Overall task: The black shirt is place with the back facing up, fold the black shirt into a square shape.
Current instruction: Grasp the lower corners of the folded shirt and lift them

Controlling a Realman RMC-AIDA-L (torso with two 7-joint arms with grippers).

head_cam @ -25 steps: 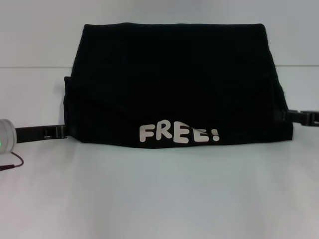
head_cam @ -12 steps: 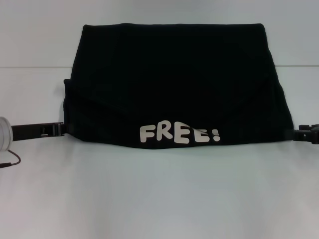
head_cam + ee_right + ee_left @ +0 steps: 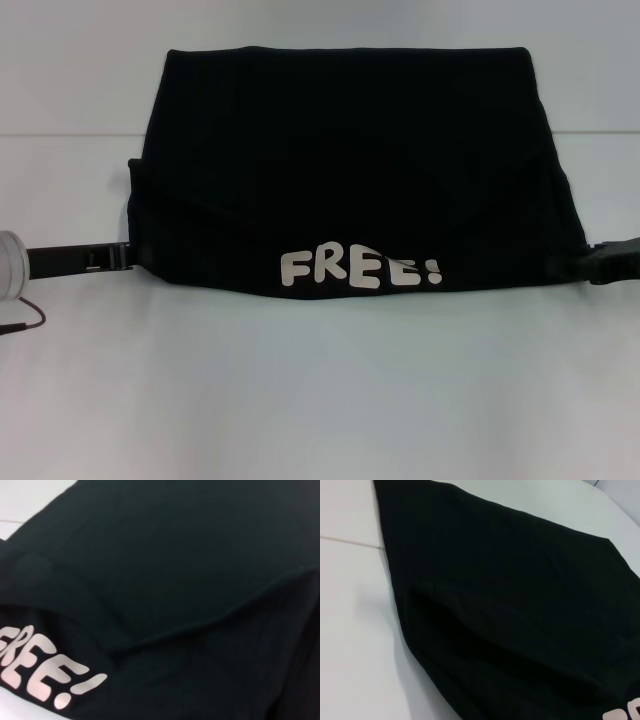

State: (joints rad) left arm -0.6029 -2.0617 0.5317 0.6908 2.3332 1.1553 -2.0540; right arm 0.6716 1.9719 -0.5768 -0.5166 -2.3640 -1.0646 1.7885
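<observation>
Risk: the folded layers may slip or bunch if either gripper tugs sideways, since the soft cloth is only lying loose; a skewed edge would spoil the square.
Shirt: the black shirt [image 3: 350, 170] lies in the middle of the white table [image 3: 320, 400], folded into a wide block, with white "FREE!" lettering [image 3: 360, 270] at its near edge.
Left gripper: the left gripper [image 3: 120, 258] sits low at the shirt's left near corner, touching its edge; whether its fingers are open cannot be told.
Right gripper: the right gripper [image 3: 600, 265] meets the right near corner; its opening cannot be told either.
</observation>
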